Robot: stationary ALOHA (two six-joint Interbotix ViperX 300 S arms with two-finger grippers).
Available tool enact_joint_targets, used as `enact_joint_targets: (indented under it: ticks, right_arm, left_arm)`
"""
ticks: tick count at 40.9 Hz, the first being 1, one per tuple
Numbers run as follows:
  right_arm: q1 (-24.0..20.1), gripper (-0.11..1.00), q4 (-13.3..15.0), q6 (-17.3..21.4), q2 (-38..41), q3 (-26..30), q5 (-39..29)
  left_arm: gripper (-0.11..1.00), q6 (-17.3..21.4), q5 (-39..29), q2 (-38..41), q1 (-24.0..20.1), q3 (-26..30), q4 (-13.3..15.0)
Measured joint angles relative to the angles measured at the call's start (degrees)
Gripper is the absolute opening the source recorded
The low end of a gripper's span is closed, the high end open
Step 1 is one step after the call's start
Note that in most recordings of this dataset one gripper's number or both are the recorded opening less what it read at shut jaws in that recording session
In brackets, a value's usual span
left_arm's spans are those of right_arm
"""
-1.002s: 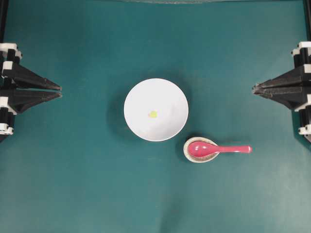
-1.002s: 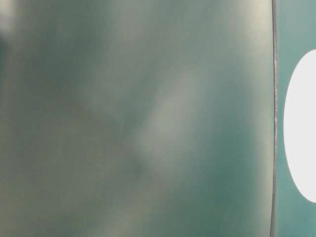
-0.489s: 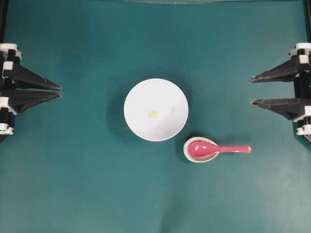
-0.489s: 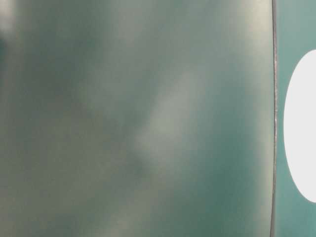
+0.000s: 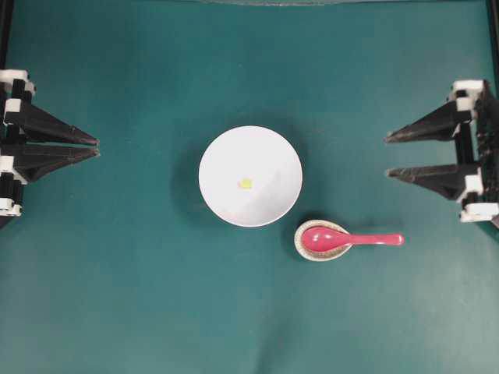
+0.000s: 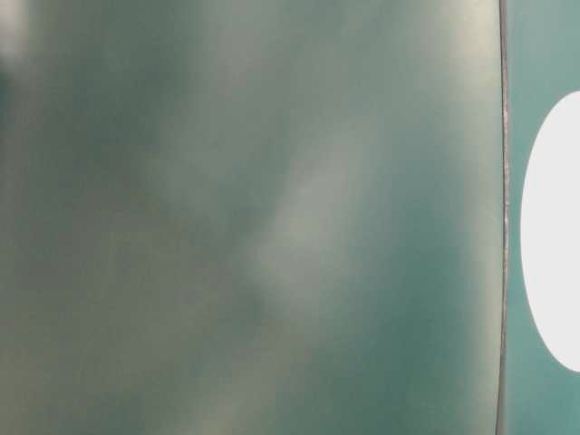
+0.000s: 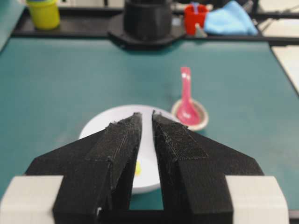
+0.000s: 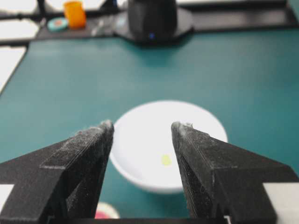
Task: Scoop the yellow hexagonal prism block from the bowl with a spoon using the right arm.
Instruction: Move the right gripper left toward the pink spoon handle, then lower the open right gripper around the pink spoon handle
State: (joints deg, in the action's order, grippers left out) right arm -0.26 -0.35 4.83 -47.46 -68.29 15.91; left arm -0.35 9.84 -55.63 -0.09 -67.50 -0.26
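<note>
From my seat the biggest thing on the mat is the bowl (image 5: pixel 250 176), sitting dead centre between the two arms. Next down is the right gripper (image 5: pixel 387 156) at the right edge, jaws spread wide with nothing between them; the left gripper (image 5: pixel 98 147) at the far left has its jaws nearly together, also empty.

Then the spoon (image 5: pixel 351 239) — its scoop rests in a small speckled dish (image 5: pixel 299 243) just beside the bowl's lower-right rim, and its handle lies level, running straight out toward the right arm's side. So the handle end is below the open jaws in the overhead view, and the right arm is plainly the nearer one.

Smallest is the yellow hexagonal prism block (image 5: pixel 245 184), lying alone near the bowl's middle.

The table-level view is a blur of green with only a white sliver — I get nothing useful from it. In the right wrist view the spoon is almost wholly cut off at the bottom edge.
</note>
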Motion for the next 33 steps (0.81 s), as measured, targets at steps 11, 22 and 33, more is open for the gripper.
enact_joint_targets:
  ticks: [11, 22, 33]
  right_arm:
    - [-1.58, 0.57, -1.58, 0.62, 7.56, -2.55, 7.29]
    - [-4.57, 0.57, -4.31, 0.70, 16.08, -5.27, 16.79]
    - [-8.61, 0.57, -7.21, 0.79, 23.12, -6.24, 23.38]
  left_arm:
    - [0.16, 0.00, 0.09, 0.00, 0.00, -0.09, 0.00]
    - [0.16, 0.00, 0.09, 0.00, 0.00, 0.00, 0.00]
    - [0.16, 0.00, 0.18, 0.00, 0.00, -0.09, 0.00]
